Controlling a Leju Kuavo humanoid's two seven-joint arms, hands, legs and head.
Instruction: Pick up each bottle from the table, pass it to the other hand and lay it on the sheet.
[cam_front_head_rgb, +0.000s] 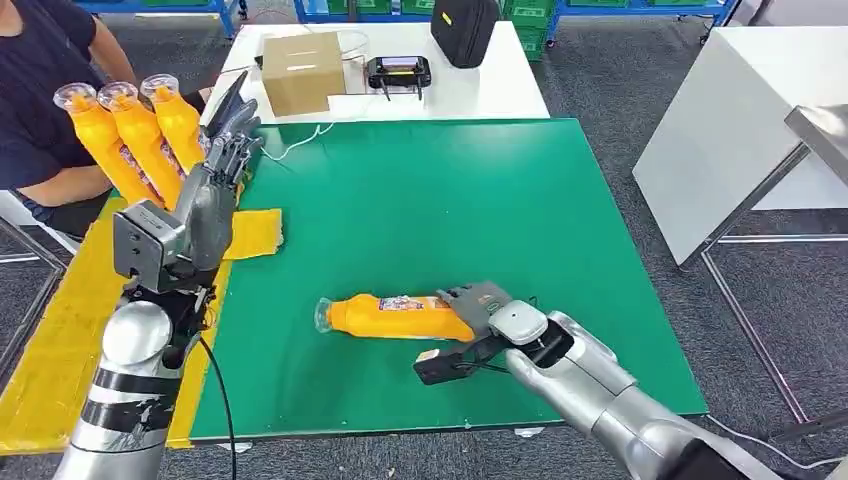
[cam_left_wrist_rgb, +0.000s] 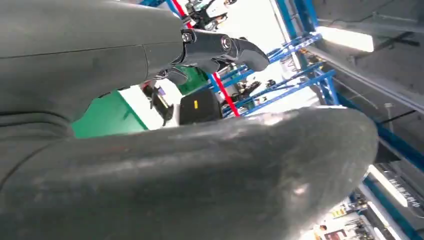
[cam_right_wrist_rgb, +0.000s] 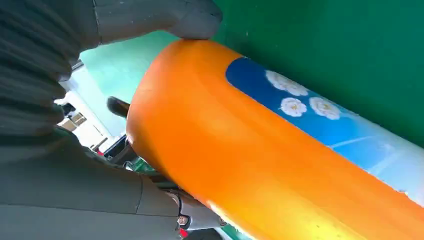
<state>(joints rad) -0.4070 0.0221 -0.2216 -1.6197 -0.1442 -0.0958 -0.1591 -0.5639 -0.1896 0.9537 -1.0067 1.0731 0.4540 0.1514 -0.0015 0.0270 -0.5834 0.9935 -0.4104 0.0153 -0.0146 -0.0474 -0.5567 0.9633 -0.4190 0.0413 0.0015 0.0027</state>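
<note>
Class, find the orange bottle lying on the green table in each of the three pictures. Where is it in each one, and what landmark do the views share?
Head view: the orange bottle lies low and centre, its base in the right hand.
Left wrist view: not in it.
Right wrist view: the bottle lies across the middle, thumb on it.
Shared landmark: the green table.

You have one orange bottle (cam_front_head_rgb: 395, 316) with a blue label lying on its side near the green sheet's (cam_front_head_rgb: 480, 200) front edge, clear cap toward the left edge.
</note>
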